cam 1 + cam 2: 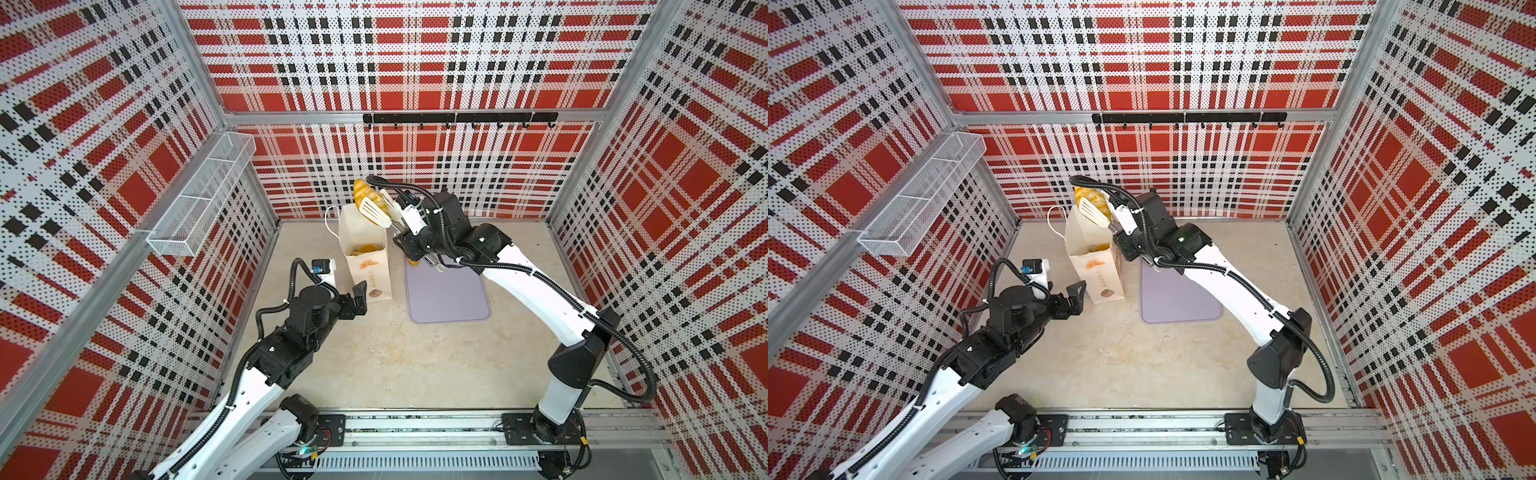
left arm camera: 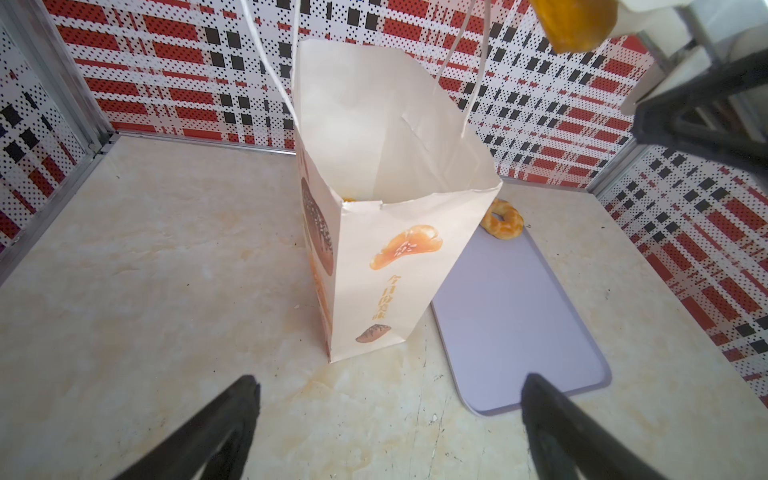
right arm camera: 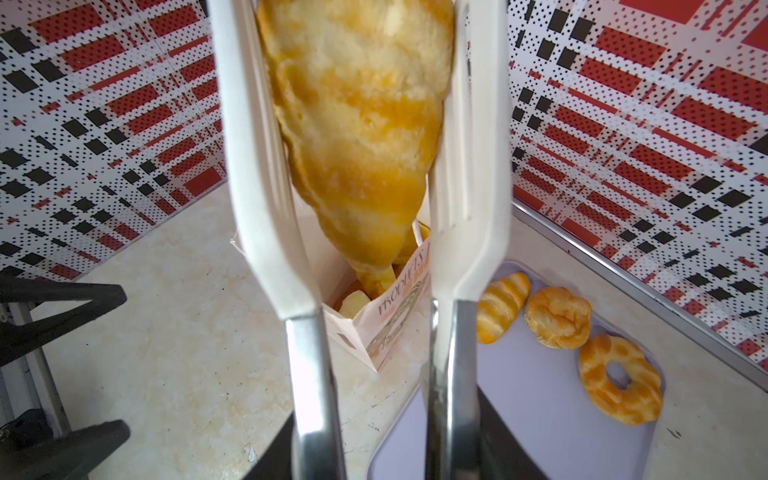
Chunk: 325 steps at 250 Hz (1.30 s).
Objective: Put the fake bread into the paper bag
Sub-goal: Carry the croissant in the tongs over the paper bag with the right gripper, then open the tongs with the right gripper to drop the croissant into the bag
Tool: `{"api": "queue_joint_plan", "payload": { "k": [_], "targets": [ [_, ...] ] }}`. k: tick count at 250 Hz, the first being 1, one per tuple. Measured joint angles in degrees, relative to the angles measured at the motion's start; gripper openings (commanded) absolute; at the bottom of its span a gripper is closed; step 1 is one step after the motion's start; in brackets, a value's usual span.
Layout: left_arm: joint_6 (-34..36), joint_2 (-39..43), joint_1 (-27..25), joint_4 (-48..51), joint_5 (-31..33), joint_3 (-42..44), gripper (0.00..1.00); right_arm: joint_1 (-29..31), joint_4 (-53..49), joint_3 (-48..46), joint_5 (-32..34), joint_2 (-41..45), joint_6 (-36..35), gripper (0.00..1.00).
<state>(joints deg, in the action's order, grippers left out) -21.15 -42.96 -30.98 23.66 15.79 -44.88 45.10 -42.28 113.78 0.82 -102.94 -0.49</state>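
Plaid walls (image 1: 415,62), beige table (image 1: 374,365). Croissant (image 3: 357,124): clamped between white tongs (image 3: 469,166), tip down over the open bag (image 2: 399,249). Right gripper (image 3: 384,453) pinches the tongs' steel handles. Bag stands upright with some bread (image 1: 362,249) inside. Lilac tray (image 2: 519,332) just beside it carries a small croissant (image 3: 500,305), a bun (image 3: 557,318) and a ring (image 3: 619,378). Left gripper (image 2: 392,384): spread wide, raised near the bag, not touching.

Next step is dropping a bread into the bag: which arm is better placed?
Right. The right gripper holds tongs clamping a croissant over the paper bag's open mouth. The left gripper is open and empty, raised beside the bag.
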Motion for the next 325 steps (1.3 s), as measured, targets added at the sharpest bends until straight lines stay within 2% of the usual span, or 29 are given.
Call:
{"api": "queue_joint_plan", "payload": {
  "k": [131, 228, 288, 325],
  "targets": [
    [-1.6, 0.2, 0.8, 0.0, -2.5, 1.9, 1.0, 2.2, 0.4, 2.0, 0.1, -5.0, 0.1, 0.49],
    [-1.7, 0.3, 0.9, 0.0, -3.6, 2.4, 0.99, 2.4, -0.2, 2.0, 4.7, -7.1, 0.0, 0.52],
    [-1.7, 0.3, 1.0, 0.0, -3.8, 2.4, 0.99, 2.4, -0.4, 2.0, 6.1, -7.1, -0.1, 0.6],
    [-1.7, 0.5, 1.0, 0.0, -3.9, 2.5, 0.99, 2.4, -0.4, 2.0, 6.6, -7.1, -0.2, 0.62]
  ]
}}
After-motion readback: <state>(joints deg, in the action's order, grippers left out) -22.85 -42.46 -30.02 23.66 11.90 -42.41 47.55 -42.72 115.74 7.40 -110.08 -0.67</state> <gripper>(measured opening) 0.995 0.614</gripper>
